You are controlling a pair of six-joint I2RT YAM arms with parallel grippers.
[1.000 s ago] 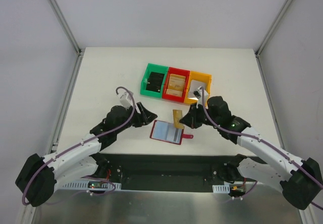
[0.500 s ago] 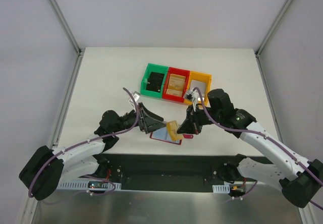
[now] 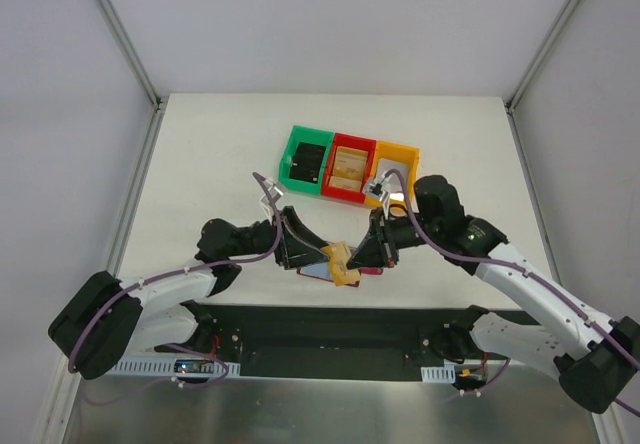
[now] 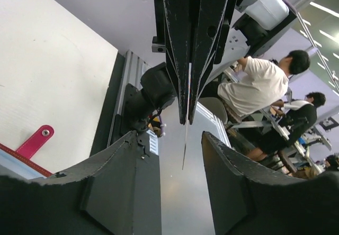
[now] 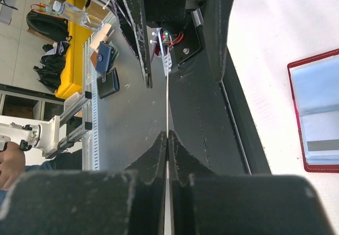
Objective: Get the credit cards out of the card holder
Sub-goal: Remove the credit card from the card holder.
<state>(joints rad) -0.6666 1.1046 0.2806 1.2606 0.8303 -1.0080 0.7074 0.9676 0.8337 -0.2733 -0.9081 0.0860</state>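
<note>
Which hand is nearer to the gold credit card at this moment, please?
Right. The right hand is shut on the gold credit card, pinching one end. The left hand is open and straddles the card's other end without touching it.

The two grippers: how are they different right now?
The left gripper has its jaws apart; the right gripper has them shut. The right gripper pinches the tan card; the left gripper just straddles it without touching. Both are black and face each other.

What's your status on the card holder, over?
Right gripper shut on gold card. Left gripper open around it, not touching. Card holder open on table. Nothing blocking.
</note>
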